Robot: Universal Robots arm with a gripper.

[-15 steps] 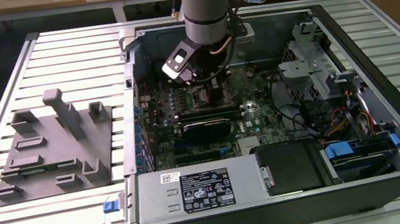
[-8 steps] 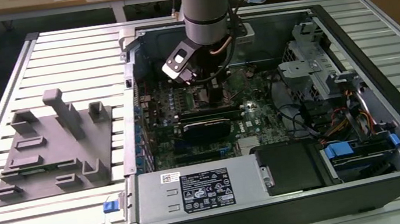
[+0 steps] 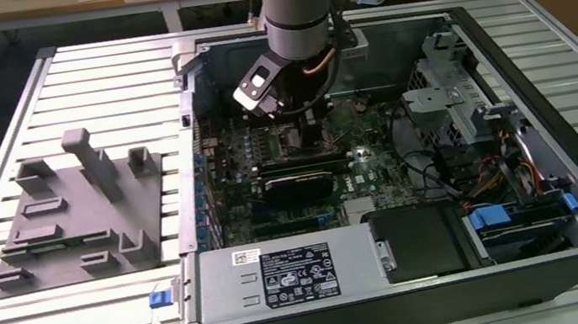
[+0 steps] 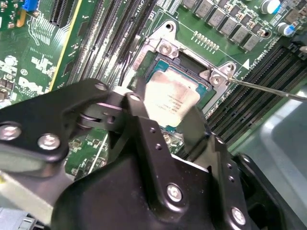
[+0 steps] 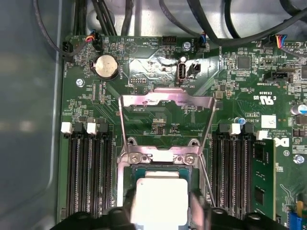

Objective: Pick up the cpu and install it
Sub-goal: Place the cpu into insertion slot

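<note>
The cpu [image 5: 159, 194], a small square chip with a silvery-white top, sits level over the open motherboard socket [image 5: 158, 158] in both wrist views. It lies low inside the socket's metal frame [image 4: 165, 48]. My gripper [image 5: 160, 209] is closing on the cpu [image 4: 172, 93], with one black finger [image 4: 139, 112] beside each of two opposite edges. The socket's load plate [image 5: 165, 100] is swung up and open, and its thin lever [image 4: 268, 88] stands off to one side. In the exterior view the arm [image 3: 296, 8] reaches down into the computer case, with the gripper [image 3: 311, 129] low over the board.
Memory slots [image 5: 88, 177] flank the socket on both sides, and one green memory stick [image 5: 263, 179] is installed. A grey fixture [image 3: 76, 217] lies on the slatted table at the exterior view's left. The case holds a power supply [image 3: 282, 278] and a drive cage [image 3: 461, 95].
</note>
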